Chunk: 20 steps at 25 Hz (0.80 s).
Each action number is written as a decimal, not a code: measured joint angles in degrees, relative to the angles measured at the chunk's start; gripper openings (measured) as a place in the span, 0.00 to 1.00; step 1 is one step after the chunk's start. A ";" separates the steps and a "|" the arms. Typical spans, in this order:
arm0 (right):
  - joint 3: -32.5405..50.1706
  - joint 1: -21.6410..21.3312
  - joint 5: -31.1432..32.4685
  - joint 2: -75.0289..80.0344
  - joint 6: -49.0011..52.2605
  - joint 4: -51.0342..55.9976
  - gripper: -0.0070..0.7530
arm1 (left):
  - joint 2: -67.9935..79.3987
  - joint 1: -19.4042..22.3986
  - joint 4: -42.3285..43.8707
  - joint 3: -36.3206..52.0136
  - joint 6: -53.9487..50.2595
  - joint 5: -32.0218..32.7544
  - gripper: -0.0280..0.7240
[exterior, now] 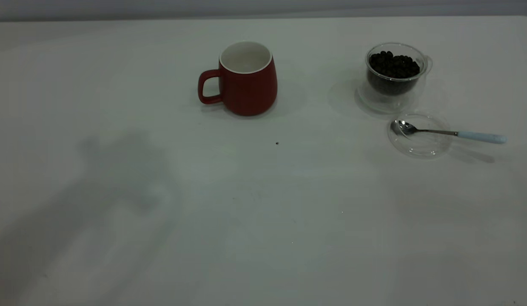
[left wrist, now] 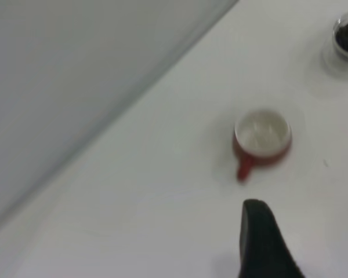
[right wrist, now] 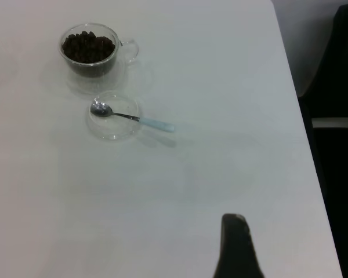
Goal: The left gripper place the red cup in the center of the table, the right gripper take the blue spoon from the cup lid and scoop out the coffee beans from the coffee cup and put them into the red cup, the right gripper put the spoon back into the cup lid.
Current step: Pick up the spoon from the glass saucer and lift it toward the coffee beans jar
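The red cup (exterior: 246, 80) stands upright and empty at the table's (exterior: 263, 204) back centre, handle to the left. The coffee cup (exterior: 395, 78) with coffee beans (exterior: 393, 63) stands at the back right. The cup lid (exterior: 420, 148) lies just in front of it. The blue spoon (exterior: 450, 133) rests with its bowl in the lid and its handle out to the right. Neither gripper shows in the exterior view. My left gripper (left wrist: 307, 243) is open, high above the table, short of the red cup (left wrist: 262, 142). My right gripper (right wrist: 284, 249) is open, well away from the spoon (right wrist: 130, 117).
The left arm's shadow falls on the table's front left. A tiny dark speck (exterior: 277, 143) lies in front of the red cup. The right wrist view shows the table's edge (right wrist: 310, 145) with dark space beyond it.
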 joint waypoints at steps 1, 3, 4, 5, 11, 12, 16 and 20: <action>0.00 0.00 0.00 0.00 0.00 0.00 0.73 | -1.94 0.00 1.96 0.00 -2.76 3.14 0.63; 0.00 0.00 0.00 0.00 0.00 0.00 0.73 | -4.86 0.00 5.16 0.00 -9.13 9.63 0.63; 0.00 0.00 0.00 0.00 0.00 0.00 0.73 | -6.14 0.00 6.73 0.00 -11.89 12.90 0.63; 0.00 0.00 0.00 0.00 0.00 0.00 0.73 | -7.21 0.00 8.08 0.00 -14.17 16.08 0.63; 0.00 0.00 0.00 0.00 0.00 0.00 0.73 | -11.80 0.00 10.61 2.93 -18.65 16.55 0.63; 0.00 0.00 0.00 0.00 0.00 0.00 0.73 | -12.98 0.00 10.55 4.64 -19.34 16.55 0.63; 0.00 0.00 0.00 0.00 0.00 0.00 0.73 | -18.50 0.00 10.08 13.80 -21.59 16.55 0.63; 0.00 0.00 0.00 0.00 0.00 0.00 0.73 | -24.69 0.00 10.67 26.36 -22.16 16.55 0.63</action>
